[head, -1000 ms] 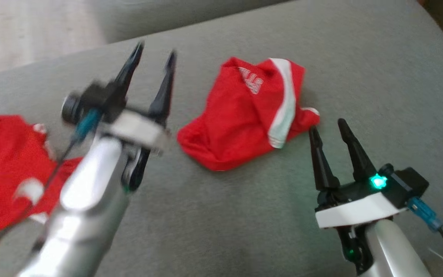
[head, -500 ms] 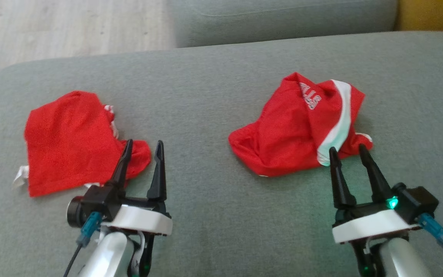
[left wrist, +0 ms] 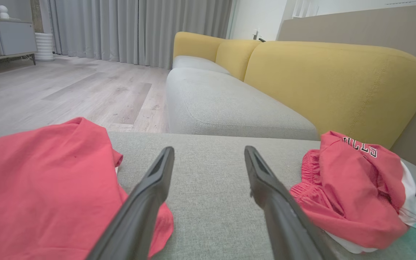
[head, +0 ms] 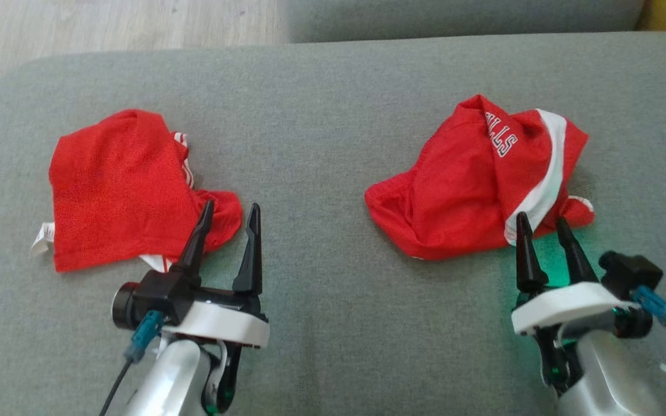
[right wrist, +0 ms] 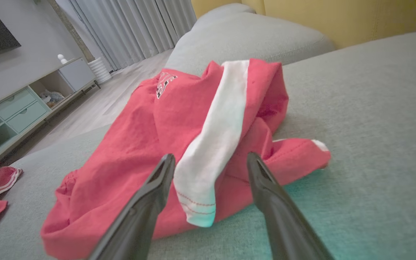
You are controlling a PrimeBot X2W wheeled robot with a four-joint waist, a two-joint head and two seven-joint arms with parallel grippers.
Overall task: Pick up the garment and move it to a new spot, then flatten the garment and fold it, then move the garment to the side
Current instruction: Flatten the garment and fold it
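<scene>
- Garment [head: 472, 185], the crumpled red one with a white stripe [right wrist: 215, 137] and lettering, is lying toward the right edge of the grey cushion [head: 333, 115]. I am taking it as the piece in hand, since a second red garment [head: 116, 185] is lying flatter near the left edge.
- Right gripper [head: 541, 219] is hovering at the garment's near hem with its fingers standing apart and nothing pinched between them.
- The left gripper [head: 231, 205] is likewise standing wide and empty, its tips just over the near corner of the second red garment.
- Closing here may be catching just the loose stripe end. The heap would then be lifting as a dangling bundle and landing more tangled, making the flattening harder.
- The left fingers are sitting so close to the second red garment that a descent could be snagging it and dragging it out of place.
- The right wrist view is revealing the stripe's stitched end lying between the two fingers, and a small flap [right wrist: 298, 153] pointing toward the right edge. The head view is flattening these layers together.
- The left wrist view is bringing in the yellow backrest [left wrist: 330, 79] and wooden floor [left wrist: 67, 90] beyond the far edge.
</scene>
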